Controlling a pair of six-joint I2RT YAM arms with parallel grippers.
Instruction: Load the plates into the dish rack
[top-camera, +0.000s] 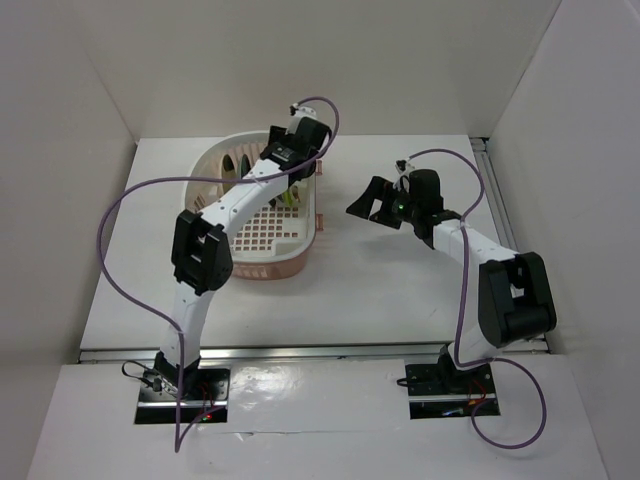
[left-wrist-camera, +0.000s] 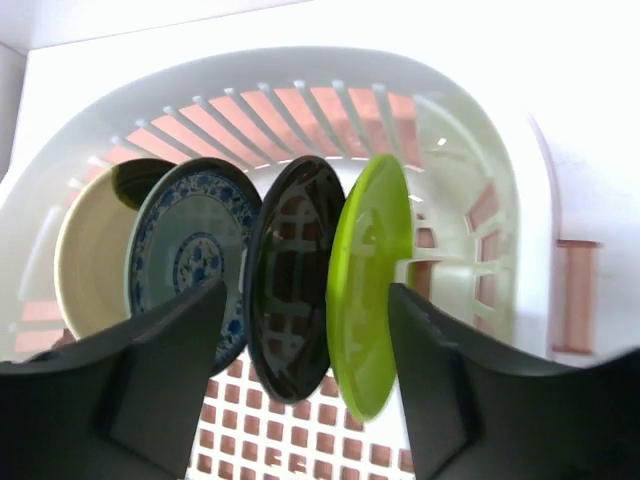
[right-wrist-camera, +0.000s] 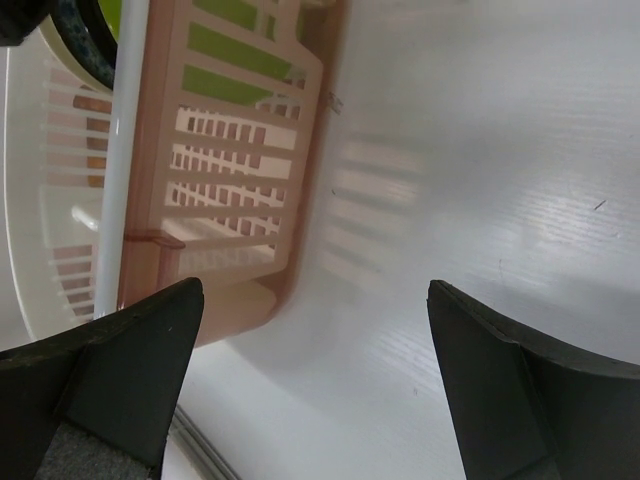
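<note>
The dish rack (left-wrist-camera: 300, 110) holds four plates standing on edge in a row: cream (left-wrist-camera: 90, 260), blue-green patterned (left-wrist-camera: 195, 255), glossy black (left-wrist-camera: 295, 280) and lime green (left-wrist-camera: 368, 285). My left gripper (left-wrist-camera: 305, 292) is open just in front of them, its fingers either side of the black and lime plates, gripping neither. In the top view the left gripper (top-camera: 288, 192) hangs above the rack (top-camera: 265, 262). My right gripper (top-camera: 368, 203) is open and empty above the table, right of the rack (right-wrist-camera: 230, 170).
The white table (top-camera: 400, 290) is walled in on the left, back and right. A metal rail (top-camera: 310, 350) runs along its near edge. The rack's right side (top-camera: 318, 215) lies close to the right gripper.
</note>
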